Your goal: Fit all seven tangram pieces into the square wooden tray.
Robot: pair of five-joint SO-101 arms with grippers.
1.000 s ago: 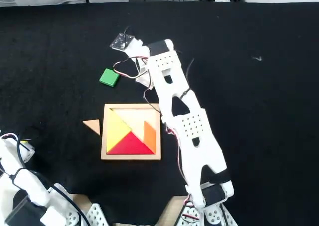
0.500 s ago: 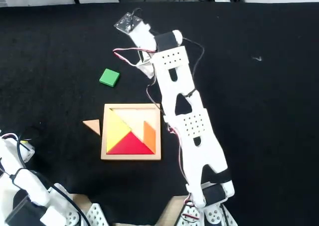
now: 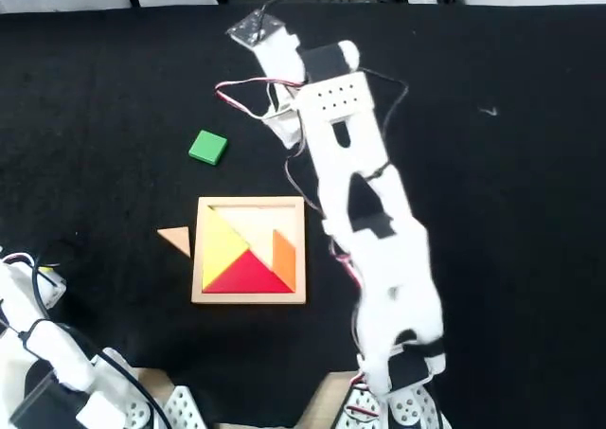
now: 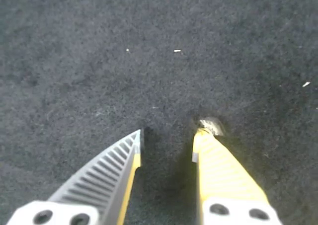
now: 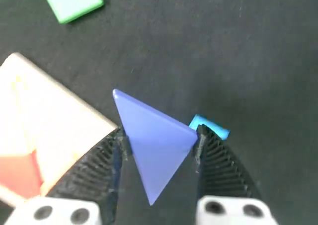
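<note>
Right arm (image 3: pixel 355 164) stretches from the near edge of the desk (image 3: pixel 511 211) out past the tray (image 3: pixel 249 298), along its right side.

Right tool (image 5: pixel 160 135): clenched on a blue triangle (image 5: pixel 151 155). The ribbed fingers (image 5: pixel 104 160) press on two of its sides, one at each. One corner of the triangle sticks out beyond the fingertips and another points back between the fingers. Cannot tell how high it sits over the desk. A small bright-blue piece (image 5: pixel 211 126) shows just past one finger, mostly hidden by it.

Tray: square, wooden, flat on the black desk. Three pieces sit inside it.
- Yellow triangle (image 3: pixel 222 244) against the left wall.
- Red triangle (image 3: pixel 248 276) along the near wall, touching the yellow.
- Orange piece (image 3: pixel 284 257) against the right wall.
- The far part of the tray floor is bare wood.

Loose pieces on the desk:
- Tan triangle (image 3: pixel 175 241), just beside the tray's left wall, outside it.
- Green square (image 3: pixel 207 147), beyond the tray's far-left corner and well apart from it.

Left arm (image 3: pixel 38 353) sits at the near-left corner of the desk. Left tool (image 4: pixel 168 135): released, fingers spread, nothing between them but black cloth with a few flecks of lint.
</note>
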